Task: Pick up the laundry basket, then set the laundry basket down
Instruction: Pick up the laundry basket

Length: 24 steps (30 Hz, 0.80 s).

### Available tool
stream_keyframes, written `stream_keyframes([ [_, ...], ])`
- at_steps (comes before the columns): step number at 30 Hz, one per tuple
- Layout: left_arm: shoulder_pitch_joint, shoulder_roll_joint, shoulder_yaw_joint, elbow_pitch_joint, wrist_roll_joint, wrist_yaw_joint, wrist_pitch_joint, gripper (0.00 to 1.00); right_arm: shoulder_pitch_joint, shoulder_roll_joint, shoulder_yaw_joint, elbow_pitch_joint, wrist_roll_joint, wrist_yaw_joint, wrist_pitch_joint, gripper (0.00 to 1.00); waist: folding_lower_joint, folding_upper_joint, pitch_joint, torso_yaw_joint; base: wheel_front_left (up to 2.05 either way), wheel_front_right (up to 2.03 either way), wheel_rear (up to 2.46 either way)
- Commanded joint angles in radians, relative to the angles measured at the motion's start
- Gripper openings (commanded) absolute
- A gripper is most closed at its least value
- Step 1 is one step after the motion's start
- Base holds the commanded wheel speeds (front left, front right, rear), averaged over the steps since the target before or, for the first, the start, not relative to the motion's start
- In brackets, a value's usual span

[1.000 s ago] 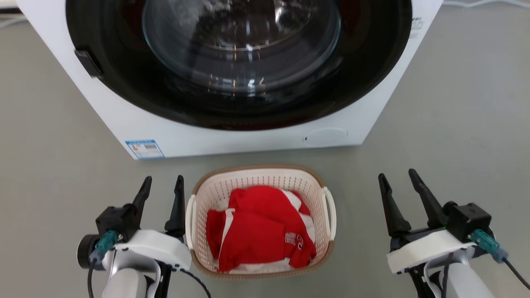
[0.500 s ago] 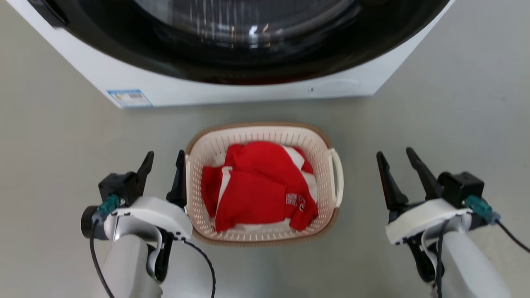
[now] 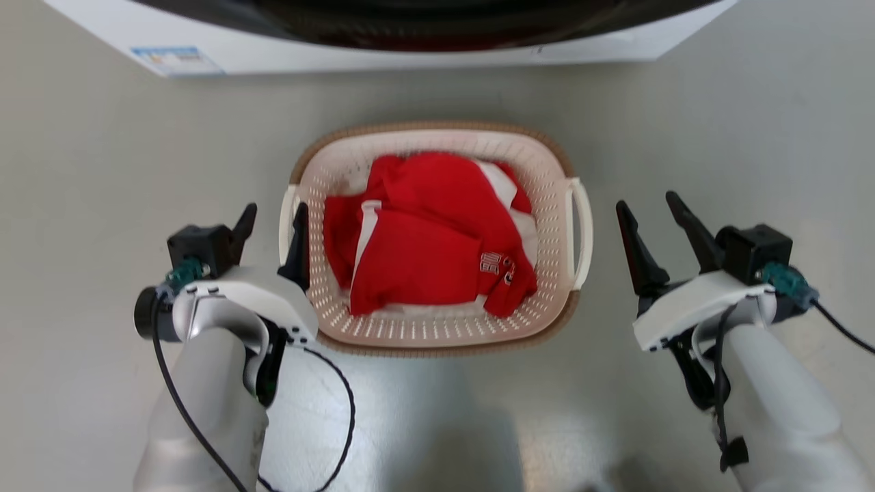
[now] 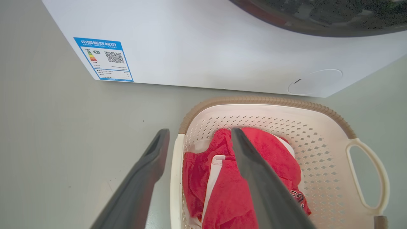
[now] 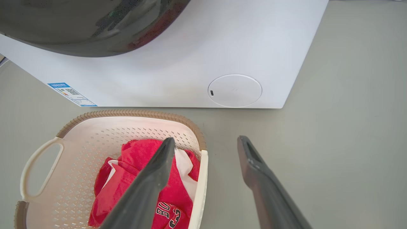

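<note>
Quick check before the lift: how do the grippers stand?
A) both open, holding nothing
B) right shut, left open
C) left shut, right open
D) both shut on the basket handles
A: the left gripper and the right gripper each show two fingers spread apart at the laundry basket's sides.

Floor (image 3: 89, 157): plain grey, unevenly lit. Washer (image 4: 206, 47): white, standing on the floor, with a dark door (image 5: 79, 25). Blue label (image 4: 103, 59) at one lower corner, round cover (image 5: 234, 90) at the other.
</note>
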Motion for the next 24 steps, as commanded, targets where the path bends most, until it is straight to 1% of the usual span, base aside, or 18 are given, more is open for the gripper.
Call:
stream_keyframes([
  [1,-0.018,0.017,0.030,0.004,0.006,0.002,-0.006,1.00,-0.003,-0.005,0.026,-0.002,0.013,0.006,-0.014,1.00,0.0000,0.0000,0.051,0.011,0.00,0.00,0.00],
  [7,-0.091,0.017,0.058,0.082,0.021,0.009,-0.006,1.00,-0.065,-0.008,0.062,0.063,0.034,0.006,-0.014,1.00,0.0000,0.0000,0.128,0.021,0.00,0.00,0.00],
  [8,-0.115,0.017,0.064,0.105,0.028,0.007,-0.006,1.00,-0.085,-0.006,0.076,0.082,0.042,0.006,-0.014,1.00,0.0000,0.0000,0.153,0.024,0.00,0.00,0.00],
  [13,-0.171,0.018,0.074,0.165,0.038,0.000,-0.006,1.00,-0.129,-0.007,0.111,0.118,0.071,0.006,-0.014,1.00,0.0000,0.0000,0.206,0.031,0.00,0.00,0.00],
  [18,-0.214,0.018,0.072,0.227,0.040,-0.007,-0.006,1.00,-0.167,-0.005,0.147,0.166,0.096,0.006,-0.014,1.00,0.0000,0.0000,0.246,0.034,0.00,0.00,0.00],
  [24,-0.254,0.017,0.053,0.271,0.035,-0.018,-0.006,1.00,-0.208,-0.003,0.165,0.192,0.122,0.006,-0.014,1.00,0.0000,0.0000,0.286,0.039,0.00,0.00,0.00],
])
